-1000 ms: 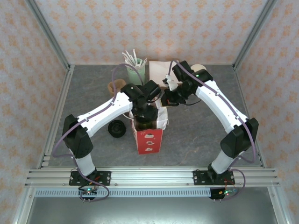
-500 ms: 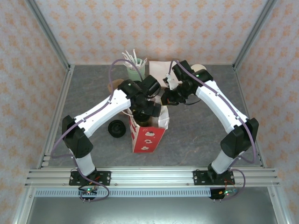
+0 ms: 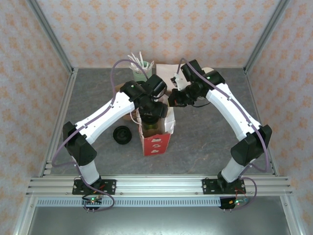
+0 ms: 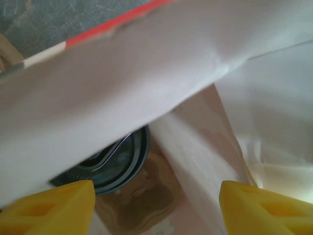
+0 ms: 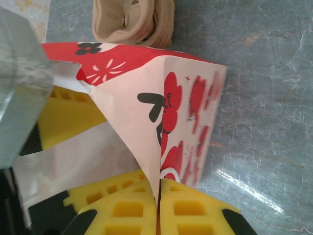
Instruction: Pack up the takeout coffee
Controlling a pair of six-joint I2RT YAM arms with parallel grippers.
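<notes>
A red paper bag (image 3: pixel 157 142) with a white inside stands open in the middle of the grey table (image 3: pixel 210 142). In the right wrist view the bag has red and black flowers on it. The coffee cup (image 4: pixel 129 161) is down inside the bag, near the bottom. It looks dark and round, and a fold of the bag's white wall hides part of it. The left gripper (image 4: pixel 156 208) reaches down into the top of the bag. Its two yellow fingertips (image 4: pixel 49 205) are far apart, with nothing between them, and the cup sits past them, not touching. The right gripper (image 5: pixel 159 208) is at the far right corner of the bag's top. Its yellow fingers (image 5: pixel 195 213) are pressed tight together, with the thin edge of the bag pinched between them. A flat round black lid (image 3: pixel 122 134) lies on the table just left of the bag. A tall light green cup (image 3: pixel 142 74) full of white utensils stands behind the bag, near the back wall. In the right wrist view, a tan crumpled thing (image 5: pixel 134 19) lies on the table just past the bag, and what it is cannot be told.
</notes>
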